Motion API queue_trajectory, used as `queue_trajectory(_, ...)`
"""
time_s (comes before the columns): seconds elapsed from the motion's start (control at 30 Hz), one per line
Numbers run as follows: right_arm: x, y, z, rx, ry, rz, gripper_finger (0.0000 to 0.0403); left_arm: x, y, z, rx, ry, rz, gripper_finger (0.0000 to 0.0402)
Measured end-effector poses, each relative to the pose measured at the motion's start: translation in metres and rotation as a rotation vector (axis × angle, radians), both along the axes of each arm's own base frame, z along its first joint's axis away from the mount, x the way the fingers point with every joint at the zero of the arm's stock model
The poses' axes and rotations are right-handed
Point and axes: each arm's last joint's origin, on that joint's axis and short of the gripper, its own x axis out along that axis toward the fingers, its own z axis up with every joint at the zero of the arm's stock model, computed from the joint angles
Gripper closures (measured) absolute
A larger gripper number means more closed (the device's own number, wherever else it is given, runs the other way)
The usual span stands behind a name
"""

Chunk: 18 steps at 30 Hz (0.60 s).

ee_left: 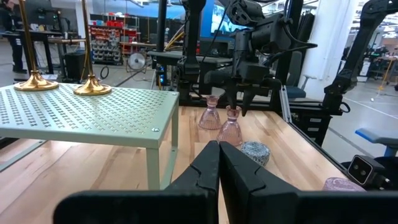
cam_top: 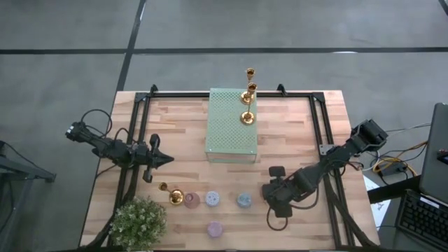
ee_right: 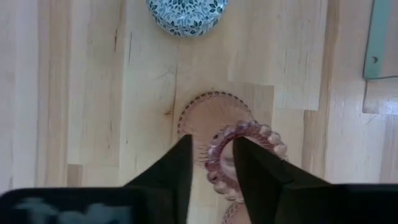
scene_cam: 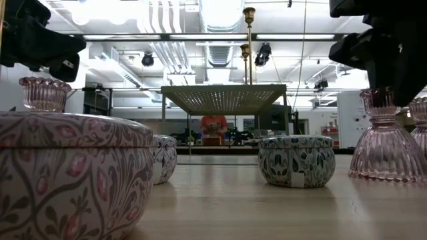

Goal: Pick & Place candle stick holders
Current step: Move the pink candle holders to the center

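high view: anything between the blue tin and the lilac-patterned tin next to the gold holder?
Nothing sits between the blue tin and the lilac-patterned tin, in the high view's front row; the gold holder lies beyond it.

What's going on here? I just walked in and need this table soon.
A two-armed robot is sorting candle holders. The right gripper is down at the rim of a pink glass candle holder standing on the table, with a second pink one beside it. Two gold candlestick holders already stand on the green perforated stand. The left gripper hangs shut and empty off to the side.
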Motion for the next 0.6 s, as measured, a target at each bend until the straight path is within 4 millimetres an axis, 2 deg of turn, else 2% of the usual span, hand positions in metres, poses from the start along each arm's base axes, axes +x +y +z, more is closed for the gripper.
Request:
queue_trajectory(0.13,0.0004,0.0002,0.0002,-0.004,-0.003,0.010,0.0358,0.0000,0.0000,-0.0001,0.000,0.000,0.000,0.0390)
queue_trajectory(0.23,-0.0002,-0.0003,0.0030,-0.004,-0.017,0.011,0.0376,0.0000,0.0000,0.0000,0.000,0.000,0.000,0.0390)
queue_trajectory(0.6,-0.0001,-0.0008,0.0056,-0.006,-0.033,0.008,0.0369,0.0000,0.0000,0.0000,0.000,0.000,0.000,0.0390)
